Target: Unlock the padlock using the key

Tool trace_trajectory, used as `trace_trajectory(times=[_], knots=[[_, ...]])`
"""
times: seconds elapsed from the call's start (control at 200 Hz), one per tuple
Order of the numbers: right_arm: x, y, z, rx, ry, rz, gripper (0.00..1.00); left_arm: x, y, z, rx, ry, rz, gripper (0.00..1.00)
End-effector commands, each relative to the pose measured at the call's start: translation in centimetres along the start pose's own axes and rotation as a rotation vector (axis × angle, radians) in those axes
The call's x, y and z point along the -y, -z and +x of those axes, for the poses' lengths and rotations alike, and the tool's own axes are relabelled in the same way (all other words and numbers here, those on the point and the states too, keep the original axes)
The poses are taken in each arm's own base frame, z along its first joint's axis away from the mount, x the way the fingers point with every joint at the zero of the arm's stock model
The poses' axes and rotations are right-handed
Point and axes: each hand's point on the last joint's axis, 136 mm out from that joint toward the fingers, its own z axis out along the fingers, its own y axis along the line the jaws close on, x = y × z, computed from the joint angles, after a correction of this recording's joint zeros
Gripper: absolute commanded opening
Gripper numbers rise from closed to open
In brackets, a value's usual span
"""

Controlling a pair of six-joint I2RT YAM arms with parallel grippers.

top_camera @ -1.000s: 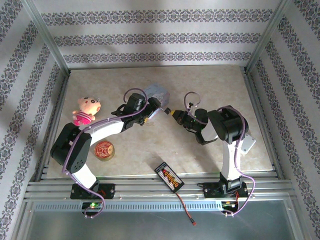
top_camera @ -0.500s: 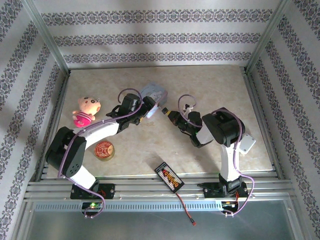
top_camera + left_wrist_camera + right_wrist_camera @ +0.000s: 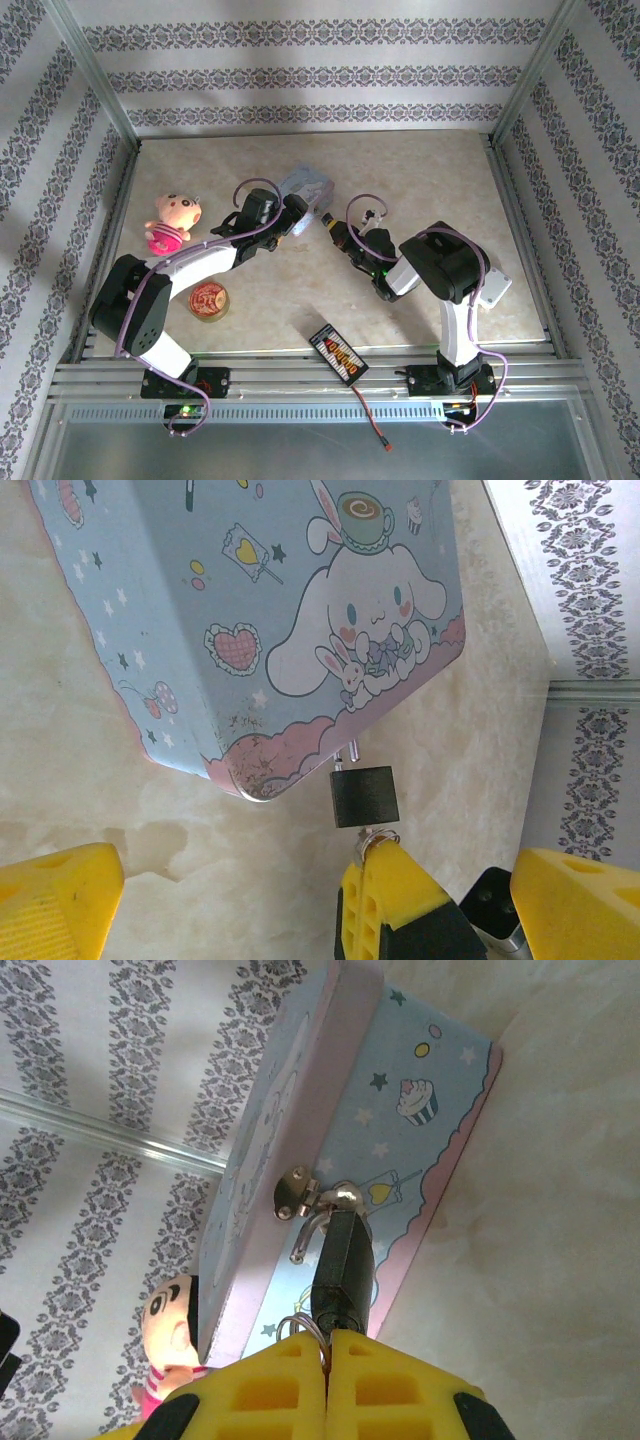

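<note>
1 padlock [image 3: 364, 795], dark body w/ thin silver shackle, hangs from 1 hasp [image 3: 295, 1192] on the side of 1 pale blue tin [image 3: 300, 600], near mid-surface [image 3: 430, 170] in the top view. At the lock's base is 1 key [image 3: 375, 834]: just its wire ring shows, the blade is hidden. R gripper [image 3: 328, 1345]: fingers clenched on that key, tips right at the lock's base. L gripper [image 3: 298, 221]: fingers released, spread wide, grasping nothing, tin at their 12 o'clock in the wrist view. Also, from the tin: 1 plush doll [image 3: 175, 220] at 8 o'clock, 1 round gold disc [image 3: 209, 298] at 7 o'clock, 1 black device [image 3: 338, 353] w/ orange label at 6 o'clock by the near edge.
</note>
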Motion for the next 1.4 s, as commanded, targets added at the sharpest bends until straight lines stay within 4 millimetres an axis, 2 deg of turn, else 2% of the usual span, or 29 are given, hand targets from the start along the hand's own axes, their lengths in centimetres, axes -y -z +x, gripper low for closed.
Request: trace_trajectory(times=[0.0, 0.27, 0.635, 0.854, 0.974, 1.154, 1.394], knots=[[-2.0, -0.1, -1.3, 0.07, 0.045, -0.036, 0.0, 0.3, 0.3, -0.7, 0.013, 0.009, 0.028, 0.99], [-2.5, 0.0, -1.3, 0.1, 0.149, 0.046, 0.0, 0.4, 0.0, -0.5, -0.002, 0.009, 0.031, 0.99], [-5.1, -0.9, -0.7, 0.055, 0.437, 0.198, 0.0, 0.2, -0.2, -0.4, -0.012, 0.019, 0.035, 0.99], [-4.6, -1.0, -0.5, 0.041, 0.464, 0.227, 0.0, 0.1, -0.1, -0.6, -0.008, 0.024, 0.037, 0.99], [-4.0, -0.7, -0.1, 0.034, 0.447, 0.239, 0.13, 0.0, 0.0, -0.6, -0.006, 0.025, 0.034, 0.99], [-3.1, 0.0, 0.7, 0.002, 0.416, 0.246, 0.2, -0.2, -0.1, -0.6, -0.007, 0.03, 0.032, 0.99], [-2.9, 0.9, 1.6, -0.075, 0.378, 0.207, 0.3, -0.3, -0.2, -0.6, -0.011, 0.039, 0.032, 0.99]])
